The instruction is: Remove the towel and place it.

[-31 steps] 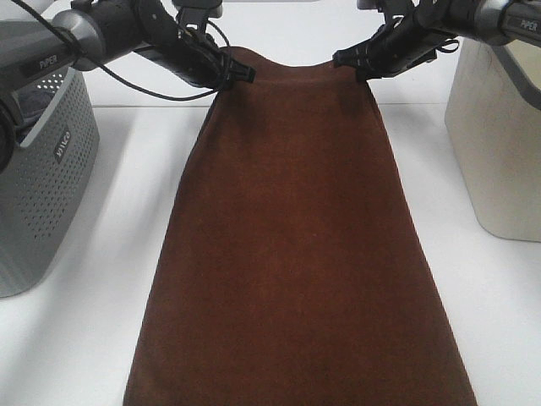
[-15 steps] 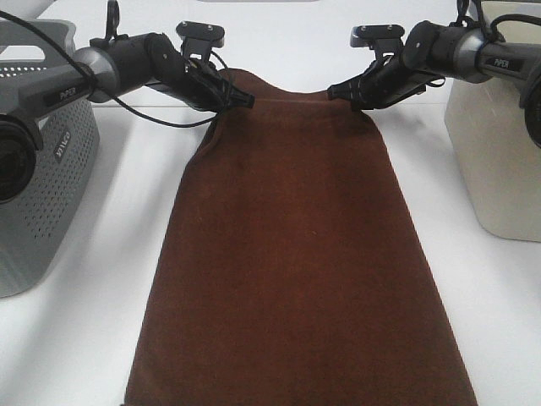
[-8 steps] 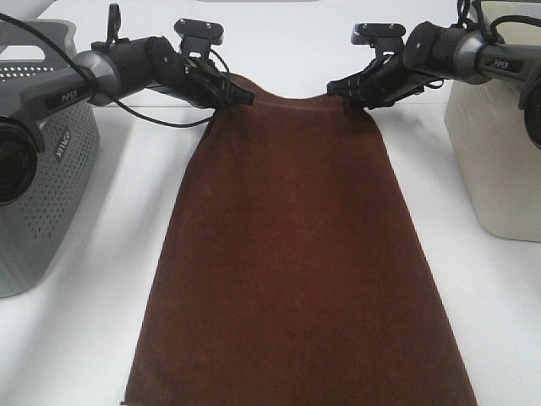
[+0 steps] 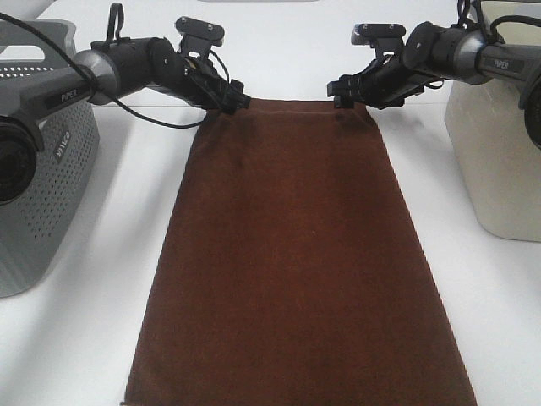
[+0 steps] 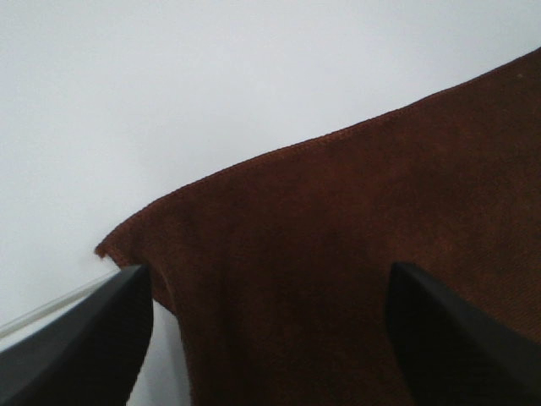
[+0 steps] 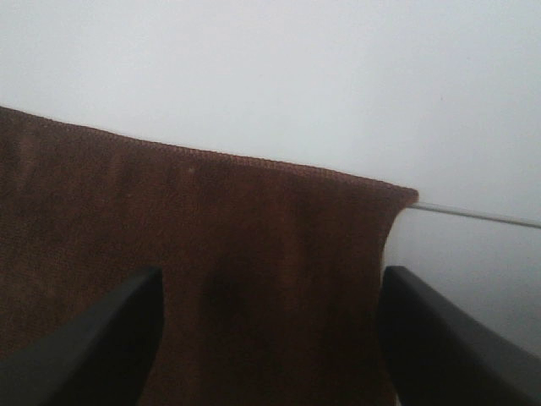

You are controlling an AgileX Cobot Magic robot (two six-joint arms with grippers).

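Towel (image 4: 296, 254) flat on tabletop (image 4: 110, 279), seen whole only from exterior high. Wrist views alone show left tool (image 5: 262, 338) and right tool (image 6: 270, 338) fingers apart, astride far corners.

Towel (image 6: 211, 271) corner between spread fingers (image 6: 93, 347)

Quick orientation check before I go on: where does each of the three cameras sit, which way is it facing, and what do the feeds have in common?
Exterior high: mounted above the near side, looking down the white table along the towel; shows both arms, left gripper and right gripper, grey basket, beige basket.
Left wrist: on the left arm, facing one far towel corner; its open fingers show.
Right wrist: on the right arm, facing the other corner; its open fingers show.
Shared: all three show the towel's far edge on the table.
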